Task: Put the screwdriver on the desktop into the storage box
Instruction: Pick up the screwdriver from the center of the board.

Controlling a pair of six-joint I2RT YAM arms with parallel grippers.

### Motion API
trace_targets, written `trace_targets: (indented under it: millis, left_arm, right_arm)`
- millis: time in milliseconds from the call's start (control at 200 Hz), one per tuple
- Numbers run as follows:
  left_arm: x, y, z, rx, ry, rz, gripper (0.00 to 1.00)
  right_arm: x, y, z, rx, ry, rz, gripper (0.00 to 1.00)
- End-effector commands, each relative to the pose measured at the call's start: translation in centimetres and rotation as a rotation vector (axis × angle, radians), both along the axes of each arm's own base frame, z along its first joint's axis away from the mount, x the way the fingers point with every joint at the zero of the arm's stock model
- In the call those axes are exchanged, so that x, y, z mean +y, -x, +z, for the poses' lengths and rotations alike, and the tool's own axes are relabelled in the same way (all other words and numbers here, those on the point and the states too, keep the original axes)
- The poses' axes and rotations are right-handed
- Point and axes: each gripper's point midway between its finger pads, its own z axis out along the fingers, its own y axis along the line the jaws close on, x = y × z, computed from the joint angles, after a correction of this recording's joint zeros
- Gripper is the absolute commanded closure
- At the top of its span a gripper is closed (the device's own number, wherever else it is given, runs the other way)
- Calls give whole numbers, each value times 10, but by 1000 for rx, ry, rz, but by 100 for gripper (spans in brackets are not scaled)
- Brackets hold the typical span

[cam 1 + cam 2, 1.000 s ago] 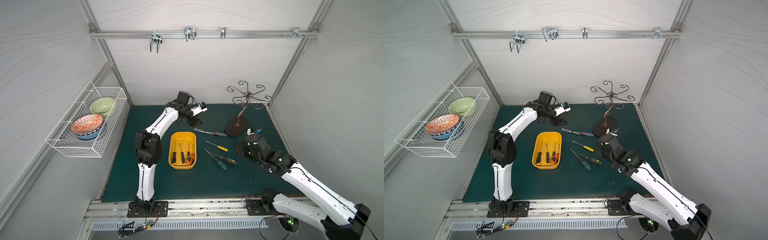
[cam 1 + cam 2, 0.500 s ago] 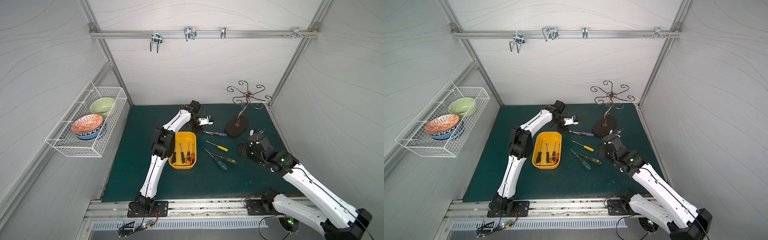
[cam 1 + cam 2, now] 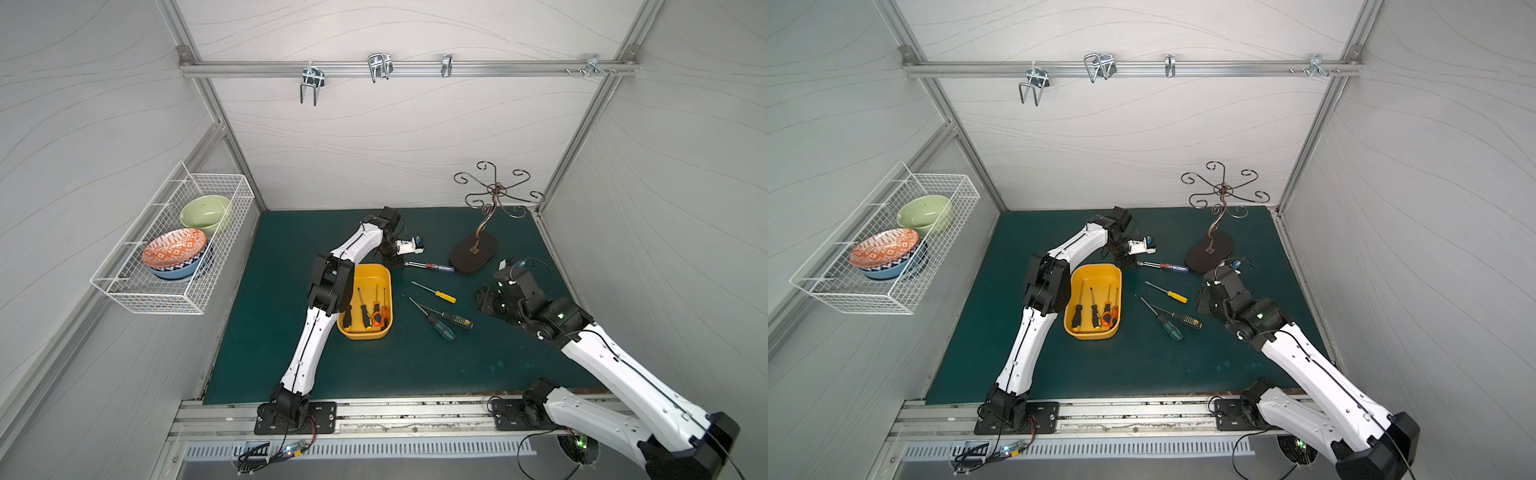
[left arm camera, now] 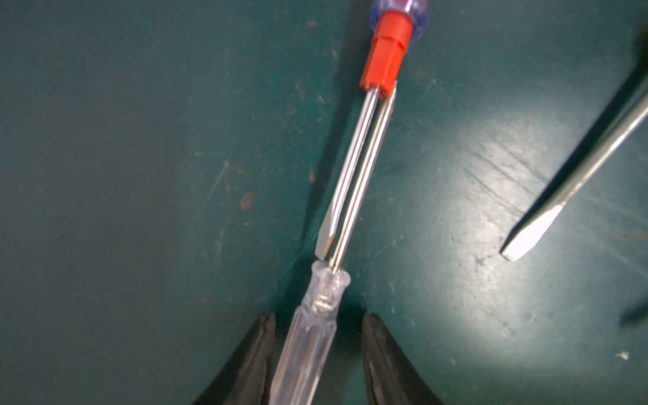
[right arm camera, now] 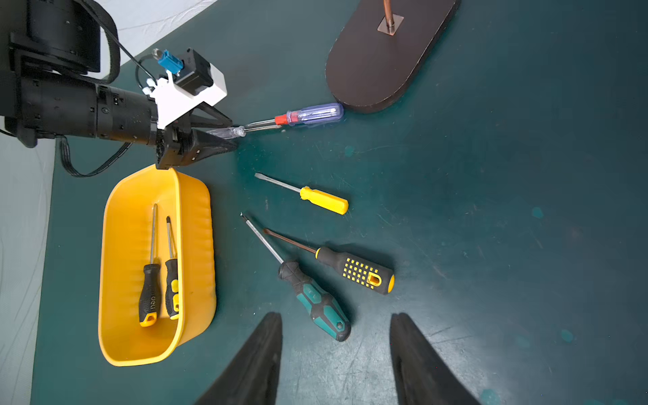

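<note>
Dark teal desktop (image 3: 415,365) is spreading under both arms, and we are counting five screwdrivers lying loose on it. The left gripper (image 4: 317,315) is reaching down with its jaws standing apart on either side of the clear-handled screwdriver (image 4: 301,347), which is lying on the desktop (a thin gap is showing beside at least one finger, so we are not calling it a grasp). Just ahead of those fingertips, the red-and-blue screwdriver (image 5: 308,115) is lying with its shaft alongside the clear one's shaft. Just beside this gripper, the yellow storage box (image 5: 196,245) is holding four screwdrivers (image 3: 365,311). The right gripper (image 5: 336,314) is hovering spread and empty. Right before its fingertips the teal-handled screwdriver (image 5: 315,301) is lying, with the black-and-yellow one (image 5: 357,270) next to it and the yellow-handled one (image 5: 324,200) farther ahead.
</note>
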Motion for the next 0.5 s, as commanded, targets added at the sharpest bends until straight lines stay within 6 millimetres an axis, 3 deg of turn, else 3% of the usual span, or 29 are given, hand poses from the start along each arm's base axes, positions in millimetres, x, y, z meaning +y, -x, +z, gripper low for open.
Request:
trace_targets:
  millis: [0,100,325,495]
  left_arm:
    - [11,8,-20,-8,-89,-129,63]
    - [10,16,-22,5,-112,-143,75]
    - [1,31,-23,9,-162,-181,87]
    - [-6,44,-10,23,-167,-193,95]
  right_arm:
    - [-4,3,-6,24,11,-9,47]
    - [-6,3,-6,22,10,-14,47]
    - [-9,4,-5,14,8,-17,48]
    - [-14,7,-3,1,4,-24,48]
